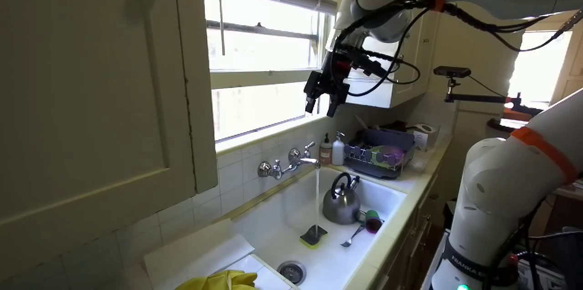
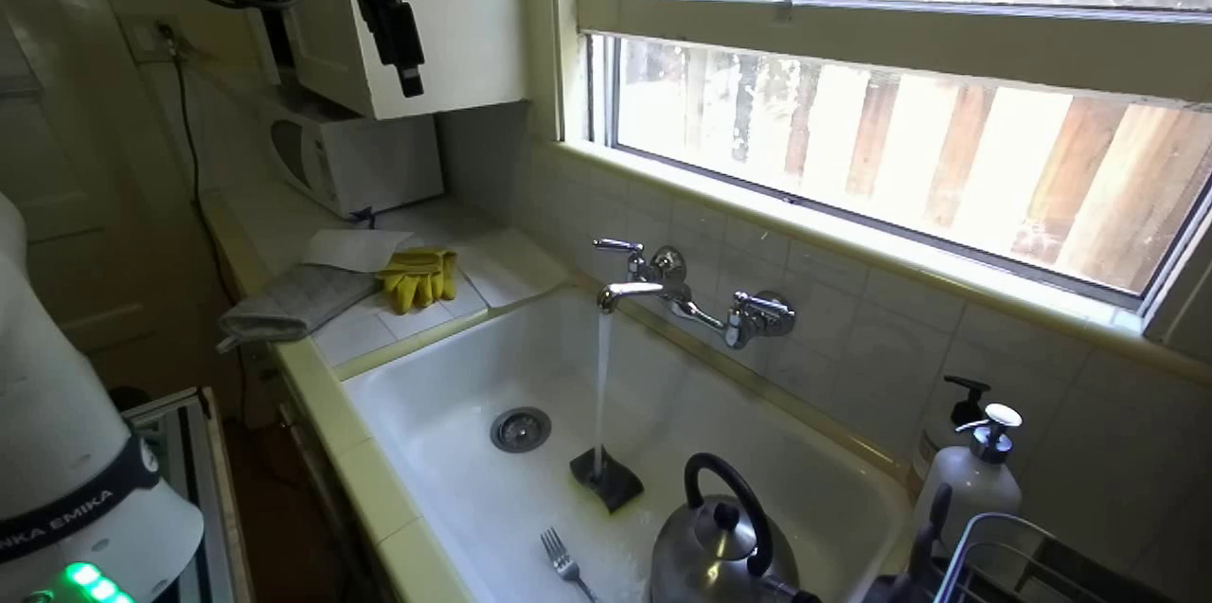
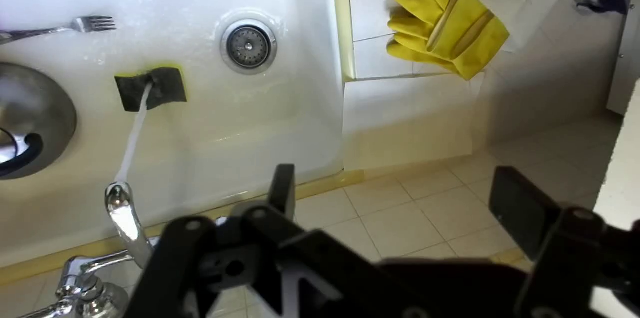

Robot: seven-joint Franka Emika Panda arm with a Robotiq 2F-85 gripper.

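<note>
held high, gripping nothing

starting at the fingers (image 3: 283, 190): spread wide, with only air between the tips. hanging well above the level of the sink (image 3: 300, 83), seen against the window (image 1: 262, 48), with the gripper (image 1: 320, 108) above centre in an exterior view. seemingly nearest below it, at lower left of the wrist view: the chrome faucet (image 3: 128, 225), with the running stream (image 3: 134, 133) falling onto a dark-topped sponge (image 3: 170, 86). by the look of it, at a stage with no grip made; for any reach downward, probably calling for a steady lowering, kept clear of faucet and stream.

farther out, in the sink: a drain (image 3: 249, 46) left of upper centre, a fork (image 3: 92, 24) at upper left, a kettle (image 3: 50, 113) at the left edge. off at upper right, lying on the tiled counter (image 3: 372, 58): yellow gloves (image 3: 445, 33), with a pale sheet (image 3: 407, 123) just beside.

outermost, in an exterior view: pump bottles (image 1: 338, 151) and a dish rack (image 1: 371, 169) right of centre, a cream cabinet (image 1: 91, 121) filling the left side.
</note>
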